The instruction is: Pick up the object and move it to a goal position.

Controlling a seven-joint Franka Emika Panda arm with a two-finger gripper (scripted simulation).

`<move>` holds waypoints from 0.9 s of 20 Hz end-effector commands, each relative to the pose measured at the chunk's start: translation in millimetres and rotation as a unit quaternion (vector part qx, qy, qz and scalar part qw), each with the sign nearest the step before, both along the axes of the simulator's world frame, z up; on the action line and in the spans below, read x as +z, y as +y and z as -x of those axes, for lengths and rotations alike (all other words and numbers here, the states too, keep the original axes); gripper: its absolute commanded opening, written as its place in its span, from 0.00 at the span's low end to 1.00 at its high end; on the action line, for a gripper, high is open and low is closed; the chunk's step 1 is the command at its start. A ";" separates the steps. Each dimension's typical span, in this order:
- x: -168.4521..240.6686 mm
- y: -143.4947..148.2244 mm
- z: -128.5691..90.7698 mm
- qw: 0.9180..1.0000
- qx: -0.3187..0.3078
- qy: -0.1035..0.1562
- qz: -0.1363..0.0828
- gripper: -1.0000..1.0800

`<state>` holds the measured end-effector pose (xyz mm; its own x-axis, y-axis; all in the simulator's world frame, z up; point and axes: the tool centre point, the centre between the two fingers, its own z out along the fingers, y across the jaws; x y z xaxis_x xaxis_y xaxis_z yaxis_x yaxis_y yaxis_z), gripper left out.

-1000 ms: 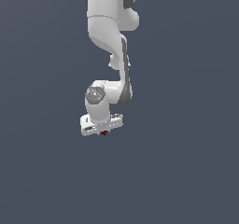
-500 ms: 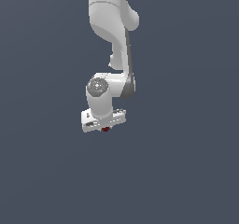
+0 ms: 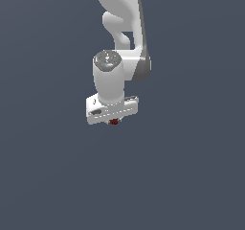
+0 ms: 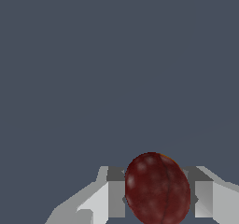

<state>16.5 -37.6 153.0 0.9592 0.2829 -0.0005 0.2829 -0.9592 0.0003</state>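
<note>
We see the white gripper (image 3: 114, 120) pointing downward with its fingers (image 4: 115, 192) clamped on either side of the dark red mottled ball (image 4: 158, 188), held between them under the arm.

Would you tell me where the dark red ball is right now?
The dark red ball sits between the gripper's fingers, just below the white hand near the exterior view's centre.
</note>
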 end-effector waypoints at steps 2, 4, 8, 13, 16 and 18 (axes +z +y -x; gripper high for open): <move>42.5 14.4 0.5 1.000 0.000 0.000 0.000 0.00; 66.5 22.4 0.5 1.000 0.000 0.000 0.000 0.00; 113.8 38.1 0.1 1.000 0.000 0.000 0.000 0.00; 170.0 56.8 -1.2 1.000 0.000 0.000 0.000 0.00; 199.8 66.8 -2.3 1.000 0.000 0.000 0.000 0.00; 216.6 72.1 -3.1 1.000 0.000 0.000 0.000 0.00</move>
<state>19.6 30.5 356.4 0.9589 0.2838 0.0013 0.2838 -0.9589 0.0010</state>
